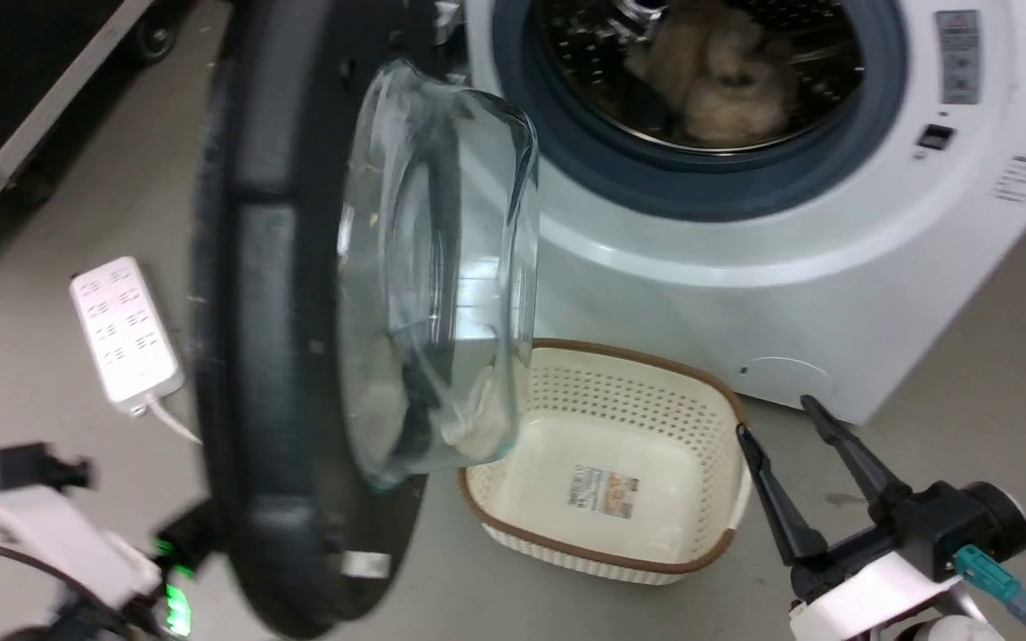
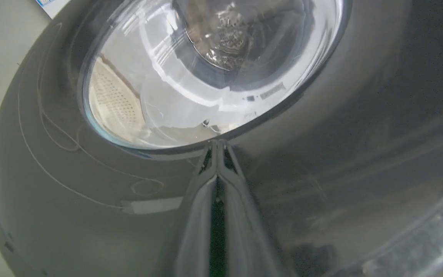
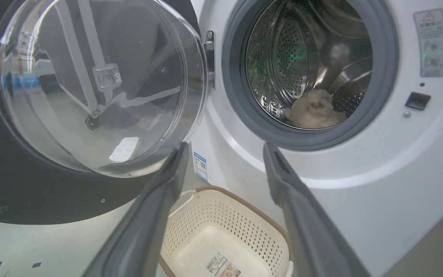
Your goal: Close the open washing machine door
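Before one washing machine (image 1: 834, 294), its one door (image 1: 264, 356) hangs open; left gripper (image 2: 217, 144) pinched together, right gripper (image 1: 773, 417) spread

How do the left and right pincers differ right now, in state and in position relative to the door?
The left pincer is shut, fingers together; the right pincer is open, fingers well apart. The left pincer's tips sit at the door's dark outer face, seemingly touching it; the right pincer hangs apart from the door, beside the basket, aimed at the machine. Both have long dark fingers and hold nothing.
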Robot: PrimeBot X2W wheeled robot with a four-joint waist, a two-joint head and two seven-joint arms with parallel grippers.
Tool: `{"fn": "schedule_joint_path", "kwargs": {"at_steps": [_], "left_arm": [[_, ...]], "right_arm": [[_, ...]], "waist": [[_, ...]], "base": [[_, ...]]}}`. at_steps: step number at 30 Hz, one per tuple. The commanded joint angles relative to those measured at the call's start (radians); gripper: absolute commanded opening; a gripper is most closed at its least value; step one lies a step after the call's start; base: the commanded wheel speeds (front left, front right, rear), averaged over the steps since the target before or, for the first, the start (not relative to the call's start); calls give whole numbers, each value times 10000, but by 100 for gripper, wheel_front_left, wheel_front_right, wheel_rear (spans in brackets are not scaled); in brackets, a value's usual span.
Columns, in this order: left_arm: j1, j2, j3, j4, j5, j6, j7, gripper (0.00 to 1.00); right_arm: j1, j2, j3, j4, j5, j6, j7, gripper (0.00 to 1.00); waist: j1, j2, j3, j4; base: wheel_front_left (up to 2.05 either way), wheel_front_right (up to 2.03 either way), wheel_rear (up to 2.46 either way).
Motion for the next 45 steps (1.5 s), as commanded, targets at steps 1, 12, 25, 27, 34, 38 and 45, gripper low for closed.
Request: {"fn": "schedule_joint_path", "kwargs": {"at_steps": [1,12,25,27,34,38,45], "left_arm": [[208,-90,-292,-117,-109,34,-25,0],[877,-131,-3618,-354,-1573,-5,-2656,0],[-2147,-132,-5427,2205,-2828,-298,-6315,0],[-2837,-132,-5488,2748,-2951,-353,-7011,0],[-4994,-133,-5602,4830,-3110,-695,-8975,0],[-5744,-133,-5640,5865,-3156,-1024,-9701,0],[-5299,-10,-6382,6346,-2679,-1662,-9910,73]], "right_arm": [[52,57,-88,22,-56,8,-42,100],[-96,308,-411,17,-318,8,-42,100],[-520,689,-497,196,-94,8,-42,100],[-574,751,-485,229,-45,8,-42,100],[-663,934,-386,337,57,8,-42,100],[-715,999,-395,374,84,8,-42,100],[-537,1064,-735,60,246,8,-42,100]], "waist": [[2,0,-52,-287],[2,0,515,-2512],[2,0,1595,-5513],[2,0,1727,-5854],[2,0,1956,-6604],[2,0,1962,-6699],[2,0,1481,-5927]], "base": [[0,0,0],[0,0,0],[0,0,0],[0,0,0],[0,0,0],[0,0,0],[0,0,0]]}}
